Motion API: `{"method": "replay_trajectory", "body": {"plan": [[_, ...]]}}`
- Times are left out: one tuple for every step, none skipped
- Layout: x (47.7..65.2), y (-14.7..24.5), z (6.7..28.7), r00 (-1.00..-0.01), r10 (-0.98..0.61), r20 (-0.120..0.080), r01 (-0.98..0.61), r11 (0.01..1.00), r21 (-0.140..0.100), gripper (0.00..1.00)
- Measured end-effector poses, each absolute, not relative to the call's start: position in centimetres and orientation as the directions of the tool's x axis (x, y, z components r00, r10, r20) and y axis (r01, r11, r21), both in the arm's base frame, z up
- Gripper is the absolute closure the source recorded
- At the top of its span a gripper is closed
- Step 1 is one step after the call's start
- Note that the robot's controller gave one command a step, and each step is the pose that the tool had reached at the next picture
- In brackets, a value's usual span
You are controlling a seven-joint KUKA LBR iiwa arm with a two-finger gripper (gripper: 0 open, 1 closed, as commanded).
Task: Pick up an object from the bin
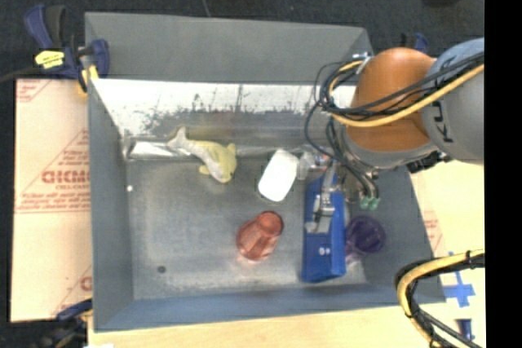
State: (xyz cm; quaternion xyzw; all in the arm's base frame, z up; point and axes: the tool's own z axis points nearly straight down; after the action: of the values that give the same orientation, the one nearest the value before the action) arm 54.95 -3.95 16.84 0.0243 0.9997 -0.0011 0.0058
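- Five things lie on the floor of the bin [175, 216], most of them toward its right half.
- Camera view: the gripper [325, 206] hangs at the right side, over the upper end of a blue box [323, 253] that lies lengthwise toward the front wall.
- We cannot tell whether it is spread or closed, nor whether it touches the box.
- A purple cup [365, 235] sits just beside the box on its right, crowding that side.
- A pink cup [259, 236] lies near on the left, and a white lump [277, 177] sits just up-left of the gripper.
- A yellow toy [214, 157] lies well apart by the back wall.
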Motion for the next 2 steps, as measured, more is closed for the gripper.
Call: {"method": "replay_trajectory", "body": {"plan": [[57.3, -2.7, 12.6, -0.998, 0.054, -0.020, 0.054, 0.999, -0.005, 0.00], [56.4, 0.5, 14.9, -0.997, 0.072, -0.011, 0.072, 0.997, -0.001, 0.00]]}}
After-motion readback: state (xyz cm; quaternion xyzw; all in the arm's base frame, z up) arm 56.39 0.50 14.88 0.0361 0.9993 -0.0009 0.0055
